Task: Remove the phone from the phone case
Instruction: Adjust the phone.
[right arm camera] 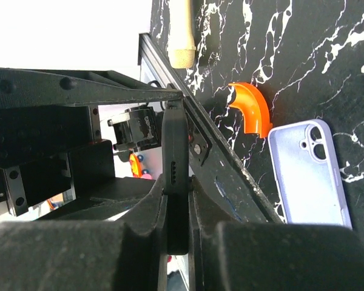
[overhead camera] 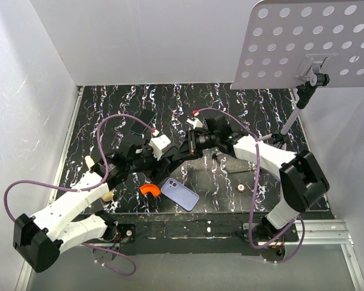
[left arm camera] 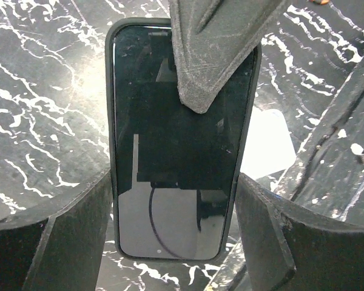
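A dark phone (left arm camera: 176, 151) with a dark rim is held above the table between both grippers. My left gripper (left arm camera: 175, 242) grips its long sides near the lower end, one finger (left arm camera: 79, 236) on each edge. My right gripper (right arm camera: 177, 200) is shut across the phone's faces, and the phone's edge (right arm camera: 175, 145) with speaker holes shows between the pads. One right finger (left arm camera: 212, 54) lies over the screen. In the top view the two grippers (overhead camera: 170, 154) (overhead camera: 193, 144) meet mid-table. A lavender case-like shell (overhead camera: 180, 194) with camera cut-outs lies flat on the table, also in the right wrist view (right arm camera: 309, 176).
An orange curved piece (overhead camera: 148, 190) lies beside the lavender shell. A small round part (overhead camera: 241, 188) is on the right. A perforated white plate (overhead camera: 309, 42) on a stand overhangs the back right. Beige cylinders (overhead camera: 90, 162) sit near the left arm. White walls enclose the table.
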`<state>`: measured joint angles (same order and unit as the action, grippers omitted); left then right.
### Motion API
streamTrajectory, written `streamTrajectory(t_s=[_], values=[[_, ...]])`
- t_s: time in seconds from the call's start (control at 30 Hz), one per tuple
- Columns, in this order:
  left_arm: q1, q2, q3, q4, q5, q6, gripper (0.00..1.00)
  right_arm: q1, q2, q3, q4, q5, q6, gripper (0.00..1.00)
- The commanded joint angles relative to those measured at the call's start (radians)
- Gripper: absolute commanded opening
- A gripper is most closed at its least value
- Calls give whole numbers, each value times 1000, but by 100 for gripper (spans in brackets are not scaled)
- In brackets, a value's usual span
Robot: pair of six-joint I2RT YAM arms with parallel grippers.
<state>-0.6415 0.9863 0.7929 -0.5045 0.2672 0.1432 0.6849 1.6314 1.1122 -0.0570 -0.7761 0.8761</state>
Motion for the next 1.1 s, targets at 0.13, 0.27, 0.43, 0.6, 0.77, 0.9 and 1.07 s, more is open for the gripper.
streamTrajectory(t_s=[0.13, 0.27, 0.43, 0.6, 0.77, 0.9, 1.07], values=[[-3, -165, 16, 178, -303, -483, 98, 11, -300, -262, 447, 168, 268, 1], [-3, -218, 40, 124, -468, -819, 98, 11, -409, -304, 457, 264, 251, 1], [0, -199, 35, 210, -379, -1046, 98, 11, -571, -414, 535, 385, 258, 1], [6, -238, -128, 647, -228, -1180, 78, 13, -763, -514, 551, 555, 273, 1], [8, -200, -309, 1035, -138, -1321, 71, 11, -924, -554, 479, 702, 293, 1], [6, -82, -313, 1237, -10, -1373, 76, 11, -999, -559, 444, 765, 314, 1], [0, 98, -267, 1524, 128, -1472, 53, 11, -979, -549, 480, 735, 330, 1]])
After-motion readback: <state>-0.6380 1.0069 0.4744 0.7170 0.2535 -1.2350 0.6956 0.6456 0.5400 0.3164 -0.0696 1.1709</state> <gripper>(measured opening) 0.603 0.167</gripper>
